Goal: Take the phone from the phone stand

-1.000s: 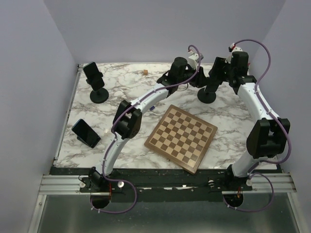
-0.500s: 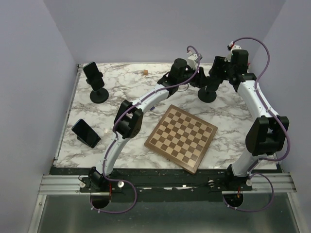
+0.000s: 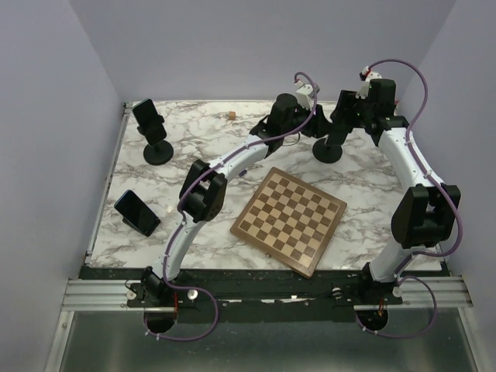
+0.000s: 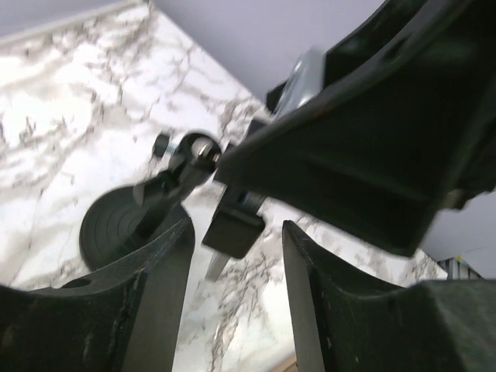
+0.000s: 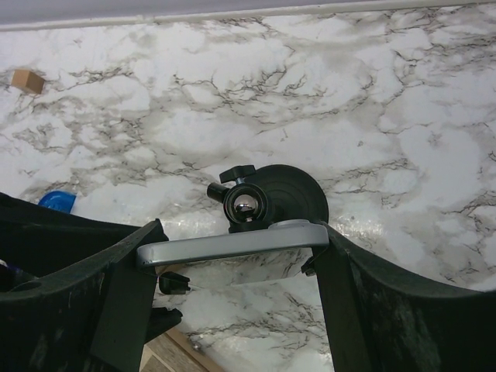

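The phone [image 5: 232,244] shows as a silver edge between my right gripper's fingers. My right gripper [image 5: 232,260] is shut on the phone just above the black phone stand [image 5: 291,198], whose ball joint [image 5: 246,205] shows behind the phone. I cannot tell whether the phone still sits in the cradle. In the top view the stand [image 3: 326,149] is at the back right, with my right gripper [image 3: 342,122] over it and my left gripper [image 3: 316,128] close on its left. My left gripper [image 4: 236,256] is open, with the stand's cradle piece [image 4: 232,225] and base [image 4: 116,229] just ahead.
A chessboard [image 3: 289,219] lies in the middle near the front. A second phone on a stand [image 3: 149,124] is at the back left, and a third phone [image 3: 137,211] rests on a low holder at the left. A small wooden cube [image 3: 232,115] lies at the back.
My right gripper has barely moved with the phone. The stand has nudged a little to the left. My left gripper has barely moved.
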Available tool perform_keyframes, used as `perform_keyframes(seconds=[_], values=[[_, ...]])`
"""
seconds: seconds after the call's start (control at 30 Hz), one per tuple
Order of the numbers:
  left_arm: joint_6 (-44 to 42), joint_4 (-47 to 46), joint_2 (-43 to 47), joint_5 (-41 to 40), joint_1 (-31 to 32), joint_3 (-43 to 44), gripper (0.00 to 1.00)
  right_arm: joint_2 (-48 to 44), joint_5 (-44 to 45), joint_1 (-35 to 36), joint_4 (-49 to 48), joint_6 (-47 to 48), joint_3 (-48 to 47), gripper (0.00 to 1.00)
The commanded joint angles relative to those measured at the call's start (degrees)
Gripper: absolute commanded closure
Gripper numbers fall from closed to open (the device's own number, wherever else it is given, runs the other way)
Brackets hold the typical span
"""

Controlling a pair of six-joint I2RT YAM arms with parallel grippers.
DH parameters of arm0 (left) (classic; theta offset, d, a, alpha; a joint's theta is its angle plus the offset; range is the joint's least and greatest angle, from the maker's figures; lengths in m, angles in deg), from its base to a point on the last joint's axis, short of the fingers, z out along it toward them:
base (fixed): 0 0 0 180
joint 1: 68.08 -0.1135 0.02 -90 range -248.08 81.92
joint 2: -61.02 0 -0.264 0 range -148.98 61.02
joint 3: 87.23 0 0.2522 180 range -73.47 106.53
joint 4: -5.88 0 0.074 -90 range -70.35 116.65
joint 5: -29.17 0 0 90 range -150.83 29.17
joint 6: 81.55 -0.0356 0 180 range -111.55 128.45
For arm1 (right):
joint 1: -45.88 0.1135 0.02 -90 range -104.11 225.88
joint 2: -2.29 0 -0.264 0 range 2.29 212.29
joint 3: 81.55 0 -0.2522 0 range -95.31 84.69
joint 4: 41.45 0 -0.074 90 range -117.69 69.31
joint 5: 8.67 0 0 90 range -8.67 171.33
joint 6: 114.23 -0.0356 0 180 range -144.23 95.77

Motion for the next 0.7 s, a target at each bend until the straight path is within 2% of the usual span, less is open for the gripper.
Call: perform_keyframes(seconds=[0.0, 0.17, 0.5, 0.67], values=[[1.4, -2.8, -1.5, -0.3, -0.1, 3.6, 0.44, 1.4, -4.1, 0.8, 2.5, 0.3, -1.1, 0.99], [2.5, -2.5, -3.3, 0.2, -0.3, 6.5, 0.45, 1.5, -4.9, 0.8, 2.3, 0.3, -1.3, 0.99], [3.8, -3.7, -3.4, 1.2, -0.3, 4.9, 0.48, 2.0, -4.9, 0.8, 2.2, 0.3, -1.3, 0.99], [3.4, -3.0, -3.6, 0.7, -0.1, 5.3, 0.56, 2.8, -4.1, 0.7, 1.7, 0.5, -1.0, 0.99]])
